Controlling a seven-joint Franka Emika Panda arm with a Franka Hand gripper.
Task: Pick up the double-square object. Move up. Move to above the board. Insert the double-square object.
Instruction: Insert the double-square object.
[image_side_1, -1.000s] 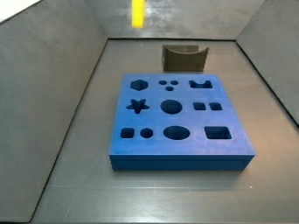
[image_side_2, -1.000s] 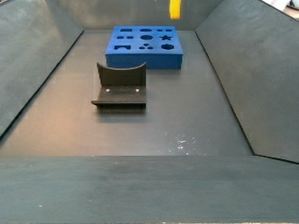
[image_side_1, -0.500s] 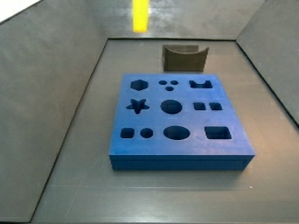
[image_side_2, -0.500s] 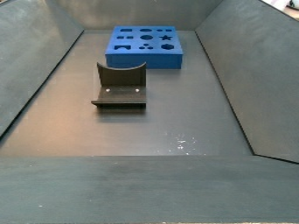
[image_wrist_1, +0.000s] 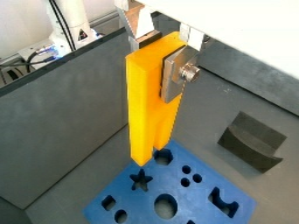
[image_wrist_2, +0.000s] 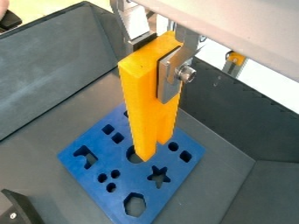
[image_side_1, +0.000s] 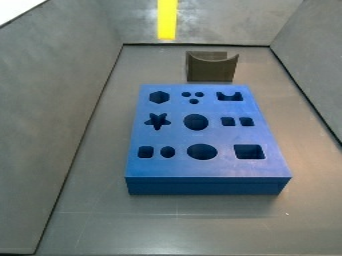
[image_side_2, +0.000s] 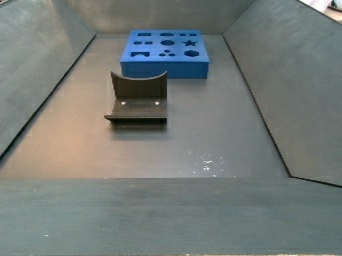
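While clamped upright in the claw, the unlabelled double-square object high above the board.

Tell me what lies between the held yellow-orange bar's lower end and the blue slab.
Nothing: in both wrist views the gripper holds the yellow-orange bar above the blue slab, only air between.

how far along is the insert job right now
Pickup and lift look done: in both wrist views the gripper jaws are shut on the yellow-orange double-square object, which hangs upright, high over the blue board. In hand: positioning above the board; a side view shows only the bar's lower end at the top edge. Left: lowering it into the cutout.
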